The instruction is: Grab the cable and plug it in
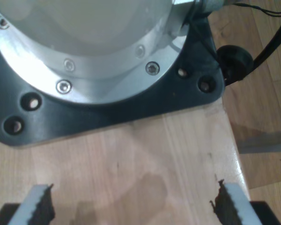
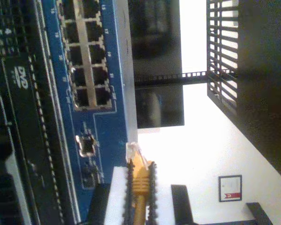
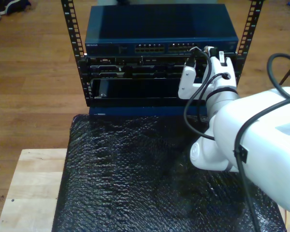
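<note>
Cable: While its clear plug [image 2: 132, 151] points at the blue switch, the yellow-orange cable [image 2: 140, 187] sits pinched between the toothed pads of the second gripper [image 2: 140, 185], with the plug tip free and just beside the switch's front edge.
Where it is: in the exterior view the arm reaches up to the rack [image 3: 77, 53] toward that view's right, its gripper at the switch's face.
Step in hand: the grab looks done; the plugging is under way, and the plug is not yet in any socket.
Next move: likely to line the plug up with one open port [image 2: 89, 96] and push it straight in; plug and port must match in turn and angle, a fine alignment.
Switch: blue switch [image 3: 159, 29] with two rows of ports, topmost in the rack.
Writing: small numerals beside the ports, too blurred to read surely; a "DVD" logo on the black unit [image 2: 21, 75].
First gripper: the first gripper [image 1: 133, 206] has its pads spread wide apart and empty, above a pale wooden board [image 1: 145, 159], near a black base plate [image 1: 103, 112].
</note>
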`<move>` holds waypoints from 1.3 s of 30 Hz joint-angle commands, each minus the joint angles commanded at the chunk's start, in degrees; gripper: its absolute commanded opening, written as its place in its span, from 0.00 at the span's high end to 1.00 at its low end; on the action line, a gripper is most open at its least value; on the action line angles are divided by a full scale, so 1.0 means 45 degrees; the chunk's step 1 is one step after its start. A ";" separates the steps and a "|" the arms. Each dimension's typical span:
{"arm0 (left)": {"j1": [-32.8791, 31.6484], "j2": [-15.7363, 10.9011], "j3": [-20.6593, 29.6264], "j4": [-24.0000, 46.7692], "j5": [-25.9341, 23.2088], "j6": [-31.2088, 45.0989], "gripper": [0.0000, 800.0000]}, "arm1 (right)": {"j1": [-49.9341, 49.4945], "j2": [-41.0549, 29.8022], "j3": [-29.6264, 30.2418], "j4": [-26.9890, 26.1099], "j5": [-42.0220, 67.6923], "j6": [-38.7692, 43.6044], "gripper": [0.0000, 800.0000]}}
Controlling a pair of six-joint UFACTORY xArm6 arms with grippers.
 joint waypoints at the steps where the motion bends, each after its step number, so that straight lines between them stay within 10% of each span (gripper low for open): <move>1: -0.0020 0.0000 0.0000 0.0000 0.0000 0.0000 0.00 | 0.0020 0.0059 -0.0059 0.0117 0.0000 0.0000 1.00; 39: 0.0000 0.0000 0.0000 0.0000 0.0000 0.0000 0.00 | 0.0586 0.1465 -0.1817 0.0899 -0.0293 -0.0332 1.00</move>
